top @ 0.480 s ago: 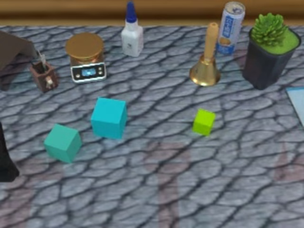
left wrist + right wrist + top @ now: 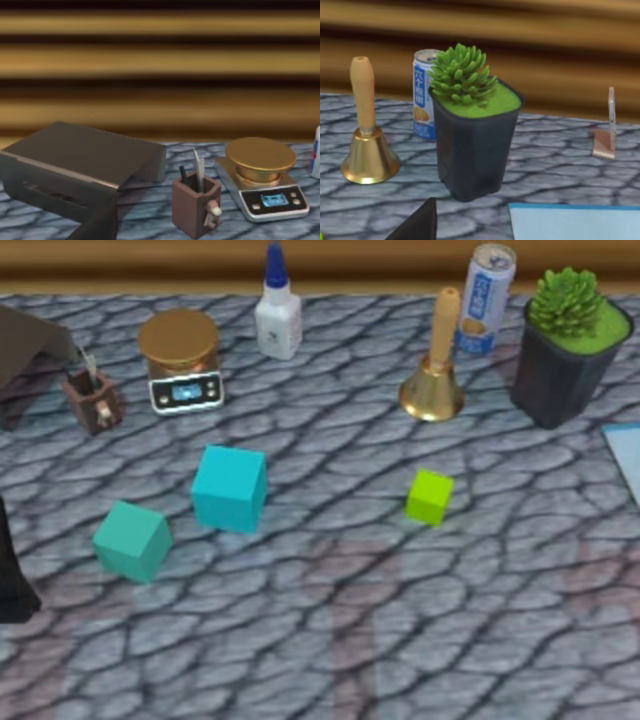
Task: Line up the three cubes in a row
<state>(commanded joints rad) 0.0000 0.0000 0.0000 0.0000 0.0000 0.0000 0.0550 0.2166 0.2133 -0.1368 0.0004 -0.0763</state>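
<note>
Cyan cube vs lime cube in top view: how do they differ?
The cyan cube is clearly larger than the lime cube. Cyan sits left of centre, close to the teal cube; lime sits alone right of centre, below the bell. Both are plain, rest flat on the table, slightly rotated, ungrasped.

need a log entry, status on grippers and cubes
Both grippers partly in view. Cubes not in a row: teal cube and cyan cube close together at left, lime cube apart at right. Nothing lies between them.
</note>
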